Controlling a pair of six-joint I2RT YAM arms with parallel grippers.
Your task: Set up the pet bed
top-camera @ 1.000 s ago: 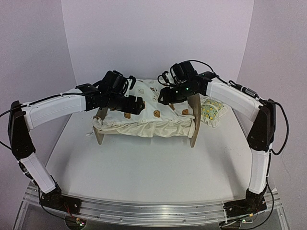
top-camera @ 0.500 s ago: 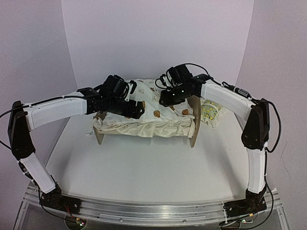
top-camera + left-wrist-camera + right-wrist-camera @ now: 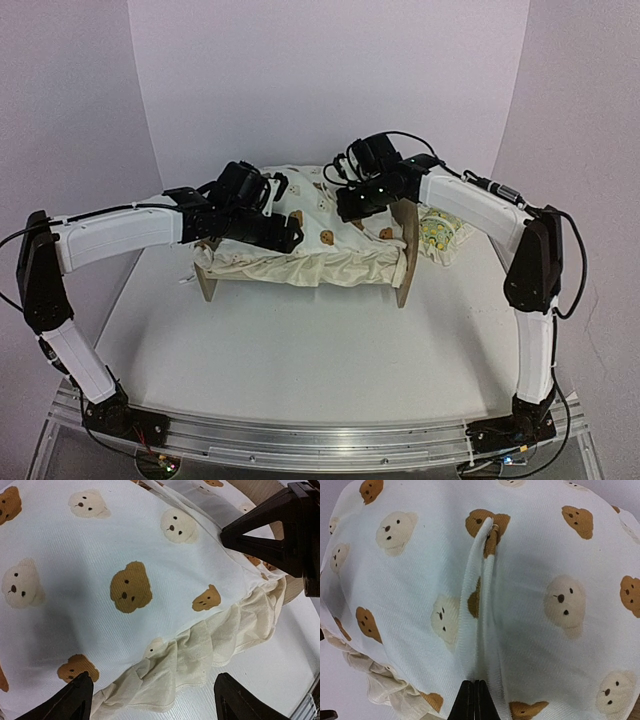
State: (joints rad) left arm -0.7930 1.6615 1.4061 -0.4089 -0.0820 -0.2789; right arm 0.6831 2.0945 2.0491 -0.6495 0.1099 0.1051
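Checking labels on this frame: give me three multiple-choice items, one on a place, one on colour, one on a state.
1. Where is the pillow?
A on the table, right of the bed
B under the bed
C on top of the bed

2. What colours are the bears on the cushion?
A blue and white
B yellow and green
C brown and cream

3. What is the right gripper doing?
A open
B shut on a cushion fold
C shut on the pillow

Key: A, it lies past the right end board; C, both colours show in the wrist views; B, a fabric ridge runs into the closed fingertips.
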